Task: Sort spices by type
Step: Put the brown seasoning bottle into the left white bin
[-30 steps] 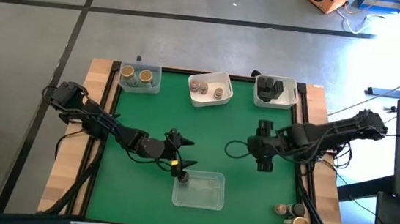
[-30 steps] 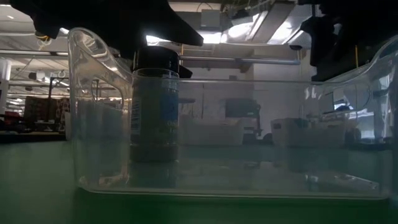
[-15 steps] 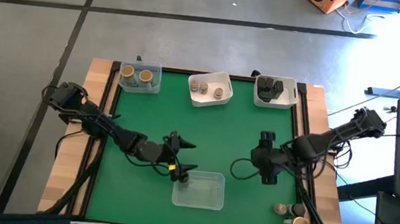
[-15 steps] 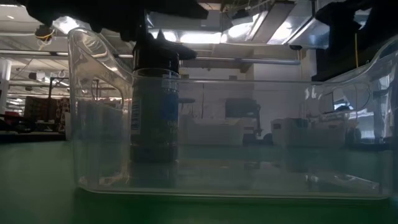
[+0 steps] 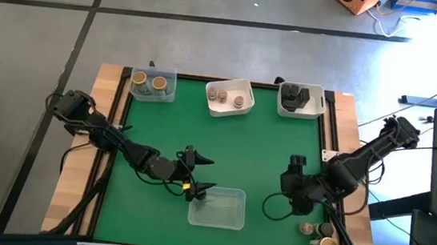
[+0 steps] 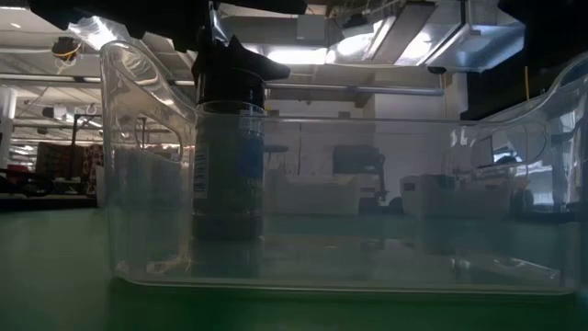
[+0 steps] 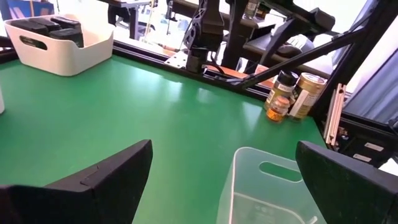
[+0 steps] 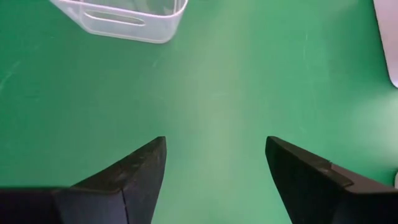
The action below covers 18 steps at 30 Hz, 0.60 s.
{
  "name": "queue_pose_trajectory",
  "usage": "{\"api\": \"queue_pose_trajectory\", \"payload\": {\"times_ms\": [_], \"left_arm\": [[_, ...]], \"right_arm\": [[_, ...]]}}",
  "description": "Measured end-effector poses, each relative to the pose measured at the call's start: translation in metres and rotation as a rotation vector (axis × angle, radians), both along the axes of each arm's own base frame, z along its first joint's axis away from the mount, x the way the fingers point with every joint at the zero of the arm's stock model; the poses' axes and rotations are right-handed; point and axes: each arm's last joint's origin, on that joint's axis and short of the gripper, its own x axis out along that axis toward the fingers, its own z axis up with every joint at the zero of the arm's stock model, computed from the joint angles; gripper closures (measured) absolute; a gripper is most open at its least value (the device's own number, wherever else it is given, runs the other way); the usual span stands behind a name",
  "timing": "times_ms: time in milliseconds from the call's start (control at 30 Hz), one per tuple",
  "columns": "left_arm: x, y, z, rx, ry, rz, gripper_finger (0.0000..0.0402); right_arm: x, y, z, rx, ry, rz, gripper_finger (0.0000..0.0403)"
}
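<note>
A spice jar with a black cap (image 6: pixel 228 156) stands upright in the left end of the clear tray (image 5: pixel 218 208) near the table's front edge. My left gripper (image 5: pixel 202 175) is open just above that end of the tray, its fingers spread wide in the left wrist view (image 7: pixel 224 180). My right gripper (image 5: pixel 294 188) is open and empty over the bare mat, right of the clear tray (image 8: pixel 124 18). Three more jars (image 5: pixel 316 235) stand at the near right corner and also show in the left wrist view (image 7: pixel 292 93).
Three trays stand along the far edge: a clear one with two tan-topped jars (image 5: pixel 152 84), a white one with pale-topped jars (image 5: pixel 229 98), and a white one with black-topped jars (image 5: pixel 300 98). Green mat (image 5: pixel 248 145) lies open in the middle.
My right gripper has gone toward the table's near edge and somewhat to the right, closing in on the jars at the near right corner. The black-capped jar has stayed upright in the clear tray, with my left gripper open over it.
</note>
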Motion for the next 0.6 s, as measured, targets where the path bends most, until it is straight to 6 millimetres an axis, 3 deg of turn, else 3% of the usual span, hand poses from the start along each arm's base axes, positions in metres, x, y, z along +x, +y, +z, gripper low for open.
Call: {"api": "queue_pose_trajectory", "payload": {"times_ms": [600], "left_arm": [[0.0, 0.0, 0.0, -0.002, -0.001, 0.001, 0.0023]], "right_arm": [[-0.024, 0.033, -0.005, 0.082, 0.004, -0.021, 0.013]]}}
